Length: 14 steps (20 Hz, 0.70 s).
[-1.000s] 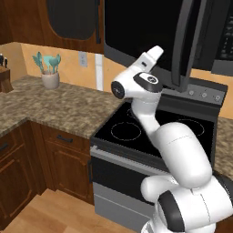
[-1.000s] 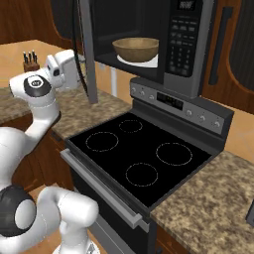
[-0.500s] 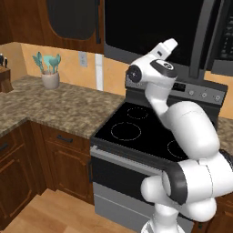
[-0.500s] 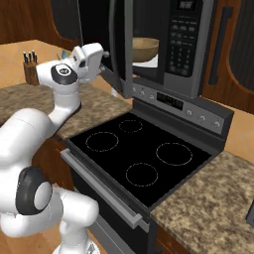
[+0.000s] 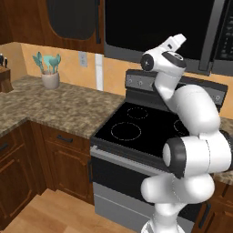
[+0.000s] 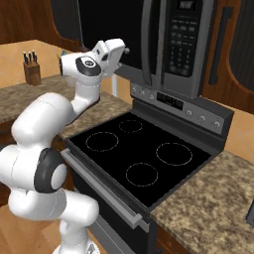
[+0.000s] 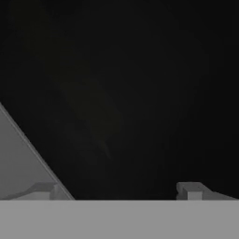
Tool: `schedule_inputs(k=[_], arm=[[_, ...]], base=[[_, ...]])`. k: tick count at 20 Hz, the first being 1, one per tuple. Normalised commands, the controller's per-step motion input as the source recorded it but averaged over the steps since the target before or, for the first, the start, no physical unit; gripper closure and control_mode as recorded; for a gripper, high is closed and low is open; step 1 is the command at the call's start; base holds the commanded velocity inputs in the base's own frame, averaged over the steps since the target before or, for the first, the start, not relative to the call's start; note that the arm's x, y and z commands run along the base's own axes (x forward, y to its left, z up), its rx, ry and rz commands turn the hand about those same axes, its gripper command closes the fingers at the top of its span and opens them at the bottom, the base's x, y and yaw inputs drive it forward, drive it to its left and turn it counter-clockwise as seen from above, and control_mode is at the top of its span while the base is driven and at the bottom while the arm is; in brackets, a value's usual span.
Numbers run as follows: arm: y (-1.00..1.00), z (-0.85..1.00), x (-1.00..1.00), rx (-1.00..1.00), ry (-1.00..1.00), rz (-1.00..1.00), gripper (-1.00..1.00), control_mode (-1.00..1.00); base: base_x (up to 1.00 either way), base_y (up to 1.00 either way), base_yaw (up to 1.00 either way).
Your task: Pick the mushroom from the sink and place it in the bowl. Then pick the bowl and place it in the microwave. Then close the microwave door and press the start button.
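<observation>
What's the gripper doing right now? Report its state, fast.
Gripper: open, jaws spread wide and holding nothing, right up against the dark microwave door.

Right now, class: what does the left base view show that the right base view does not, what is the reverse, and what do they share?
Left base view: the wall outlet and the wooden cabinet drawers under the counter.
Right base view: more of the microwave's keypad and of the granite counter on the stove's far side.
Both: the black stove, the white arm and the dark microwave door above it.
</observation>
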Motion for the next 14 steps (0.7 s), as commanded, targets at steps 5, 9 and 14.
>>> schedule_inputs(k=[5, 9, 14], arm=[[-0.44, 0.00, 0.52, 0.01, 0.01, 0.00, -1.00, -1.00], [-0.47, 0.00, 0.52, 0.00, 0.00, 0.00, -1.00, -1.00], [-0.29, -0.02, 0.28, 0.00, -0.01, 0.00, -1.00, -1.00]], base=[[0.00, 0.00, 0.00], [0.00, 0.00, 0.00], [0.00, 0.00, 0.00]])
